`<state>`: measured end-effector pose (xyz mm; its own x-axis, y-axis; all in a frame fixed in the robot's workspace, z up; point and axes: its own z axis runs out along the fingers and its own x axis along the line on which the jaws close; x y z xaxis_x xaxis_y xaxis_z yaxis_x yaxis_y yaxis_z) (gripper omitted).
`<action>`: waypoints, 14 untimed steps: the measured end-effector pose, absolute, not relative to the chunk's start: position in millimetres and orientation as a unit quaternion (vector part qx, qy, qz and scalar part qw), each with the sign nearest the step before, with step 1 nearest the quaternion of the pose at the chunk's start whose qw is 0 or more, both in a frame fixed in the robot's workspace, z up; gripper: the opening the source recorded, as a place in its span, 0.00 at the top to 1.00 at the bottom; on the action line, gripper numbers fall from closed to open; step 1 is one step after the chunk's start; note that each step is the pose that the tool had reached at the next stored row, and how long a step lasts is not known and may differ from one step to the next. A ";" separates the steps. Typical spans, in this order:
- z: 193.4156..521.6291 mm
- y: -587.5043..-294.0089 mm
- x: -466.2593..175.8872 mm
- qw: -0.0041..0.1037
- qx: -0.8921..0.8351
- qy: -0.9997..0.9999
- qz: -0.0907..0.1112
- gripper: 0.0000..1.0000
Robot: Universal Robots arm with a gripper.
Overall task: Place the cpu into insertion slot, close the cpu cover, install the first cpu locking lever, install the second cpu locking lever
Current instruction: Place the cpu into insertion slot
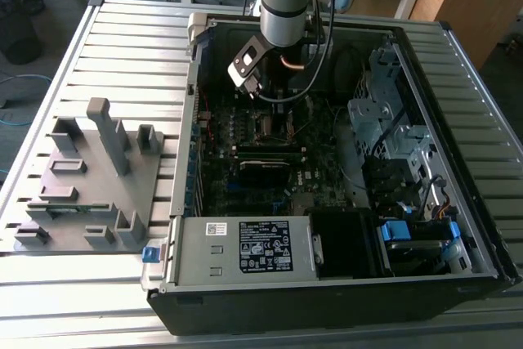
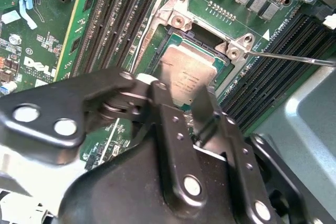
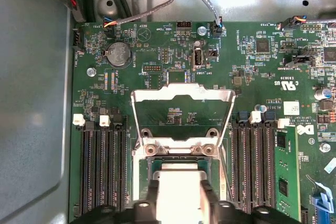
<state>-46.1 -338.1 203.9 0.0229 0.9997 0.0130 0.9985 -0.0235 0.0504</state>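
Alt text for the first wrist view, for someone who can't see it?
The cpu sits in the insertion slot right at the gripper, with the cpu cover swung open. Long black memory slots flank it on the green motherboard.

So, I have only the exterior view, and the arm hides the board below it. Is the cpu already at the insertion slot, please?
Observer: Yes. In the second wrist view the cpu lies within the frame of the insertion slot. I cannot tell whether it is fully seated.
Operator: And the cpu cover, is it closed?
Observer: No. In the first wrist view the cpu cover is swung open, away from the slot.
Operator: What about the levers?
Observer: In the second wrist view one thin locking lever sticks out free over the memory slots.
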 end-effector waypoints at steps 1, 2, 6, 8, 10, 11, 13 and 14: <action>203.9 -338.1 -46.1 0.013 0.715 0.699 0.022 0.58; 203.9 -338.1 -46.1 0.014 0.715 0.699 0.022 0.64; 203.9 -338.1 -46.1 0.014 0.715 0.699 0.022 0.76; 203.9 -338.1 -46.1 0.014 0.715 0.699 0.022 0.88; 203.9 -338.1 -46.1 0.014 0.715 0.699 0.022 0.90; 203.9 -338.1 -46.1 0.014 0.715 0.699 0.022 0.90; 203.9 -338.1 -46.1 0.014 0.715 0.699 0.022 0.90; 203.9 -338.1 -46.1 0.014 0.715 0.699 0.022 0.90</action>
<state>-46.1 -338.1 203.9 0.0229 0.9997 0.0125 0.9985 -0.0235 0.0504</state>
